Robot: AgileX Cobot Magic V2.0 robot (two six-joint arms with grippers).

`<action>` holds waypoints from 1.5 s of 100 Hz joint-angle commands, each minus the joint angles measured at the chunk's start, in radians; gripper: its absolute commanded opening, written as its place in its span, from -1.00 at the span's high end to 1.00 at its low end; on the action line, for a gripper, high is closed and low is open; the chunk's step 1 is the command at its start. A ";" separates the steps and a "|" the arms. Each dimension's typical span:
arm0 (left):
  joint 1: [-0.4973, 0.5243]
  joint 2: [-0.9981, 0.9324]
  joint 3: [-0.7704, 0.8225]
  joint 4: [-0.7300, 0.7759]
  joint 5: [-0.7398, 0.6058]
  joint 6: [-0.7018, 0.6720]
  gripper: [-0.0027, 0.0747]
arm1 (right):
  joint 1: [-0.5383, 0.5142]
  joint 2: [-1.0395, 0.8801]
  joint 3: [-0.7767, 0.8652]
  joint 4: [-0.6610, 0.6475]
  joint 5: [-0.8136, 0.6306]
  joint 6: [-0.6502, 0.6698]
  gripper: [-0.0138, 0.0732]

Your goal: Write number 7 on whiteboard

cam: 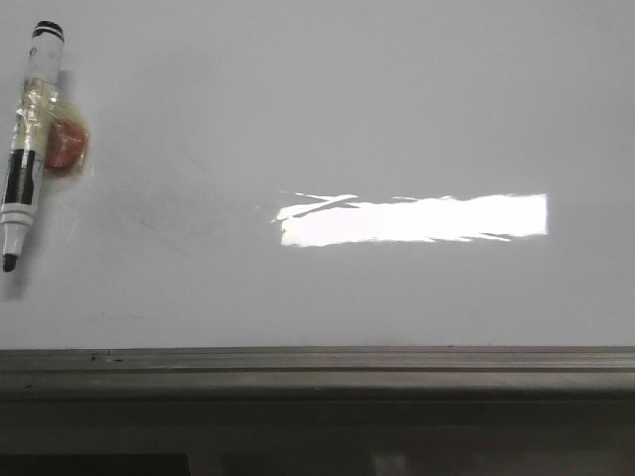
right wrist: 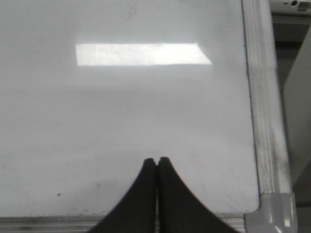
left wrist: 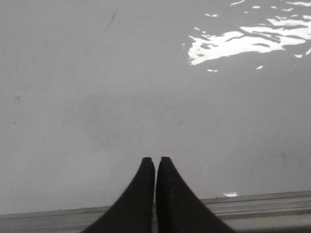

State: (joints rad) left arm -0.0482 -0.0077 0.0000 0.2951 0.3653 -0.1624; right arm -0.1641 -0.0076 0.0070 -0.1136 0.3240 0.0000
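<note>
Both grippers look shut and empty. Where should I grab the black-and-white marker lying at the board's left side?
Take the black-and-white marker across its barrel between the taped middle and the black tip, coming from above. It lies flat on the glossy white whiteboard, nearly lengthwise away from the robot, tip nearest. Avoid the red lump taped to its right side. The left gripper probably reaches easiest; open it first.

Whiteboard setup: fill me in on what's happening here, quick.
Nothing is being handled right now. The whiteboard is blank apart from faint grey smudges and a bright glare; no number 7 is written on it. A black-and-white marker, uncapped and wrapped in tape with a red piece attached, lies on the board at its left side. The left gripper and right gripper are both shut and empty above the board's near edge.
</note>
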 commanded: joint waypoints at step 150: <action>-0.009 -0.028 0.025 0.030 -0.047 -0.007 0.98 | 0.001 -0.020 0.031 -0.003 -0.007 -0.007 0.85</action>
State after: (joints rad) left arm -0.0482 -0.0077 0.0000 0.3144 0.3653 -0.1624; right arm -0.1641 -0.0076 0.0070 -0.1136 0.3240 0.0000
